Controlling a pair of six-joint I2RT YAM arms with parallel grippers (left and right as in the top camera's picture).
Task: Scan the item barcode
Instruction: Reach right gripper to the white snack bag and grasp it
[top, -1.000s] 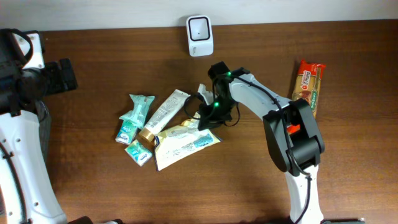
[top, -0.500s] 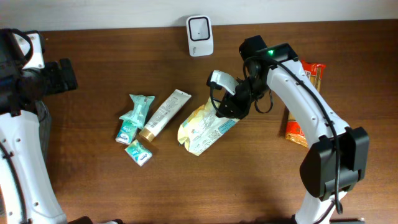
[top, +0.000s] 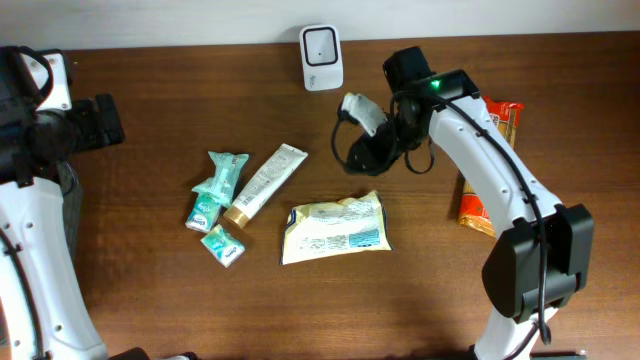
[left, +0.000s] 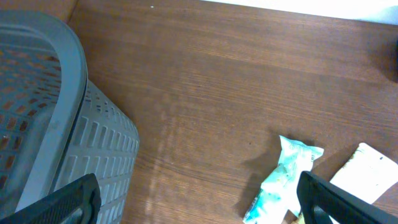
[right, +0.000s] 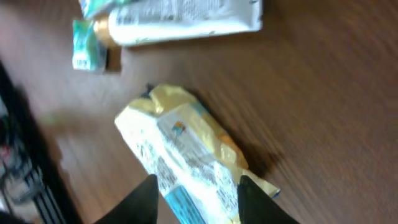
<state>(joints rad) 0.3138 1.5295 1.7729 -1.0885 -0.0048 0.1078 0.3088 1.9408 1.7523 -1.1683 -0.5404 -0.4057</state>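
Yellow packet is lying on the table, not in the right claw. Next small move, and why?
Probably lower the right claw onto the yellow packet and grip it: the claw is open and empty, and the packet lies flat on the table, apart from the white scanner.

white scanner: 1, far edge of the desk
yellow pouch: 1, mid-desk
toothpaste tube: 1
teal wrapped packet: 1
small teal packs: 2, left of the pouch
orange biscuit pack: 1, right, partly under an arm
grey basket: 1
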